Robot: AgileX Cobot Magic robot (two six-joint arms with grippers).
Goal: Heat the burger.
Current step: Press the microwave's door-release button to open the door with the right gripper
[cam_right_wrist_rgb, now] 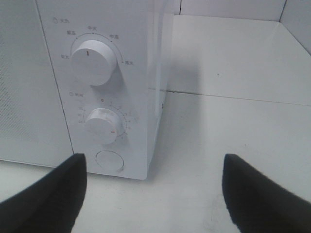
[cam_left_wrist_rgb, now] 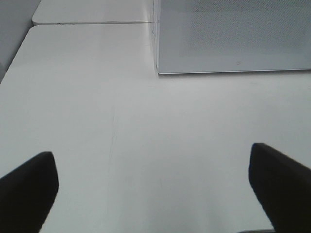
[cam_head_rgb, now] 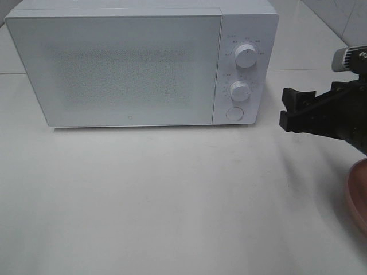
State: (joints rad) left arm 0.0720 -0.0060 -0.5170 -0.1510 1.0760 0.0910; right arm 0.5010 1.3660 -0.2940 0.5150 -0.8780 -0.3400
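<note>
Burger out of view; right gripper (cam_head_rgb: 291, 108) wide and empty beside microwave (cam_head_rgb: 114, 69); left gripper (cam_left_wrist_rgb: 155, 189) likewise wide.

The microwave (cam_head_rgb: 246, 23) has a smooth white casing with a soft sheen; whether it is plastic or painted metal cannot be told. Its door (cam_head_rgb: 114, 69) is smooth and faintly glossy, with a fine dotted mesh showing in the panel. The knobs (cam_right_wrist_rgb: 93, 60) and the round button (cam_right_wrist_rgb: 110, 161) look like smooth satin white plastic. The bench (cam_head_rgb: 172, 200) is white, matt and smooth, with faint scuff lines. The left gripper (cam_left_wrist_rgb: 150, 160) and right gripper (cam_head_rgb: 288, 109) are matt black, like hard plastic. The plate (cam_head_rgb: 356, 195) is pink and smooth.
</note>
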